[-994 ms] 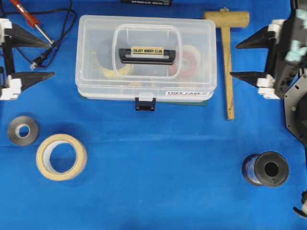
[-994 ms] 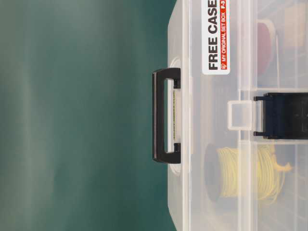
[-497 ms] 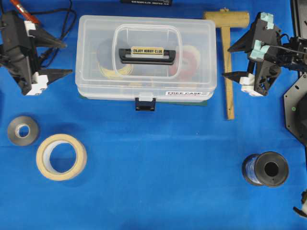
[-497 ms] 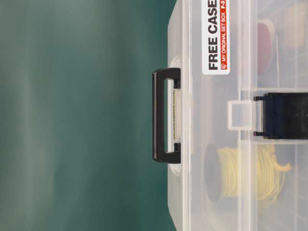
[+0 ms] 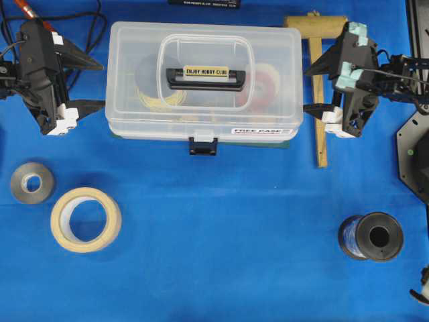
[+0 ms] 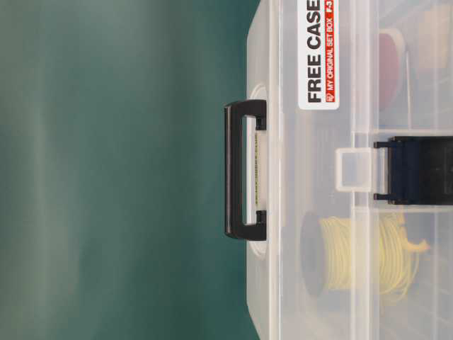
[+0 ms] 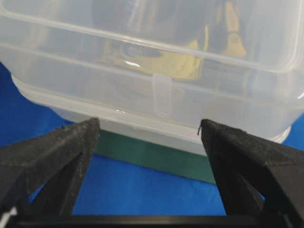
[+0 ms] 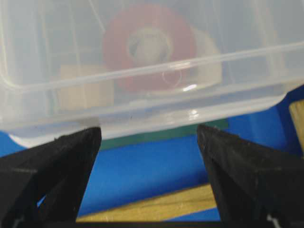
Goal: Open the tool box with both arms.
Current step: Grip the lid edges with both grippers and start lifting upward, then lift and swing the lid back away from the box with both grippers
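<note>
Bright blue cloth (image 5: 221, 235) over whole work surface, faint creases, even overhead light, soft shadows. Dark green mat (image 5: 288, 143) peeking from under clear case, also seen in left wrist view (image 7: 156, 156). Table-level view turned sideways: plain blurred teal-green backdrop (image 6: 113, 170), paler vertical streak nr its left edge. Black strip w/ small white print at top edge of overhead view (image 5: 203, 3), text too small to read. No walls, floor or windows distinguishable.

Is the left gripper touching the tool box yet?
Cannot tell. In the left wrist view the open left gripper has its fingertips right at the tool box end wall, with no clear gap or contact.
</note>
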Available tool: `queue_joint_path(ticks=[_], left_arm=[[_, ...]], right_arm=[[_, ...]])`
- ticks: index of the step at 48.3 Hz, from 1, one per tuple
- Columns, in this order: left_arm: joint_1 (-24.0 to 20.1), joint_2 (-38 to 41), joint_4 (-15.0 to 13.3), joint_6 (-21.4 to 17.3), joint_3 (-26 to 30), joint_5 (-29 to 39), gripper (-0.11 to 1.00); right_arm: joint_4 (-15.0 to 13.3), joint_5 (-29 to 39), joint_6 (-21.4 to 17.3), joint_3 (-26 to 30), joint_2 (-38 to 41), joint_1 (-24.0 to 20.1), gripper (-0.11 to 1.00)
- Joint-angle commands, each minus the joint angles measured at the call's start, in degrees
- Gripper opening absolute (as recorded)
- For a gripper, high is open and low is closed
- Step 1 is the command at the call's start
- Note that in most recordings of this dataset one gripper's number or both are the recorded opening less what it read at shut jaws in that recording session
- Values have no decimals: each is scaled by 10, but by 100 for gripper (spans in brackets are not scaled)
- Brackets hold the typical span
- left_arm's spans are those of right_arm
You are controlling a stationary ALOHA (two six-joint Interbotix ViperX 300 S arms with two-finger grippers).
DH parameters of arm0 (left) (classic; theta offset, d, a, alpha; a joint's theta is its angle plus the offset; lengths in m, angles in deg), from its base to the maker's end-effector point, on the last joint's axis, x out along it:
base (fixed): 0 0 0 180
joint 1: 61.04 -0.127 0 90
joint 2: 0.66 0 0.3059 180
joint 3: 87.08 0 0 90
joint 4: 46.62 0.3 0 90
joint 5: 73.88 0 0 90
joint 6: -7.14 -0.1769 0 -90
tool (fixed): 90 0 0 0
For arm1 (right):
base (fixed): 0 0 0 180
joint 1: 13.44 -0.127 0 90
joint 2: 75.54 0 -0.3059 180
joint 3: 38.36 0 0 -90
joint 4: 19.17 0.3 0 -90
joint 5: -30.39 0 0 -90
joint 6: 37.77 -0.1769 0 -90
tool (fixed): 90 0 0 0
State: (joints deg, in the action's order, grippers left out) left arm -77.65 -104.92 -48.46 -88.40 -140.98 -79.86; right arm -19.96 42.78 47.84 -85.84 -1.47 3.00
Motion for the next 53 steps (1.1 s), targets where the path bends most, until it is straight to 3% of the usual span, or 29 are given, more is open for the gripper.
queue_joint_path(ticks=[1,53], left_arm=[[7,4,-1,1,33,-16,90],[-1,-96,-1,-16,52,11,90]], right_arm=[[2,-17,-2,29,5,-6,83],[-1,-7,1,56,-86,-7,83]])
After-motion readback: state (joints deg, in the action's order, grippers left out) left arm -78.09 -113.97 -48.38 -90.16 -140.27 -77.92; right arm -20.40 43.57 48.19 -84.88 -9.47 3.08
